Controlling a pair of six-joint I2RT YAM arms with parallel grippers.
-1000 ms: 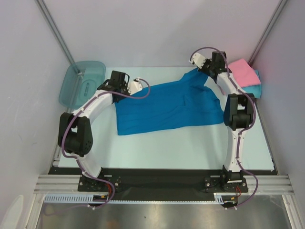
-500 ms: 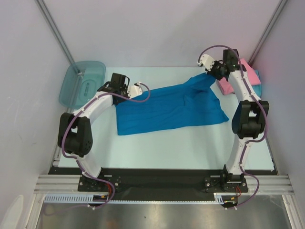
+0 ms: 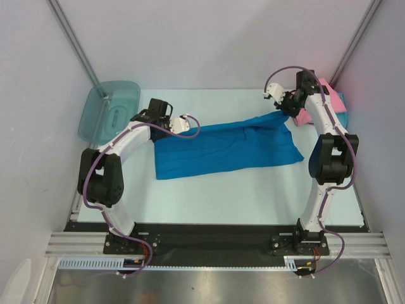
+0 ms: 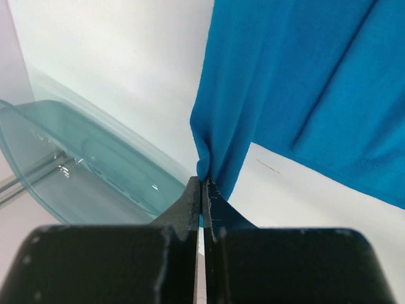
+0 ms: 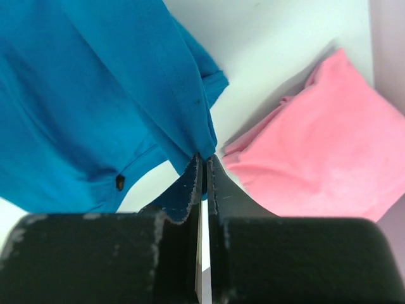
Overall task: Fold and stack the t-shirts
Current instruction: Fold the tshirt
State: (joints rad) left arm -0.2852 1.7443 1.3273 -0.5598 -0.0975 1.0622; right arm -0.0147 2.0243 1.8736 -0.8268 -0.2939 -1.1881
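A deep blue t-shirt (image 3: 221,144) lies stretched across the middle of the table. My left gripper (image 3: 183,123) is shut on its left upper corner, the cloth (image 4: 266,82) bunched at the closed tips (image 4: 204,182). On the right, my right gripper (image 3: 286,109) is shut on the shirt's far right corner (image 5: 126,88), pinched at the tips (image 5: 204,158) and lifted off the table. A folded pink t-shirt (image 3: 324,94) lies at the back right on a lighter turquoise one (image 3: 340,101). The pink one (image 5: 316,158) shows just beyond my right fingers.
A translucent teal plastic bin (image 3: 109,109) stands at the back left, its rim (image 4: 82,171) close under my left gripper. White walls and metal posts enclose the table on three sides.
My right gripper has swung right and toward the pink stack with the shirt's corner, pulling the blue cloth taut. My left gripper has barely moved, still holding its corner.
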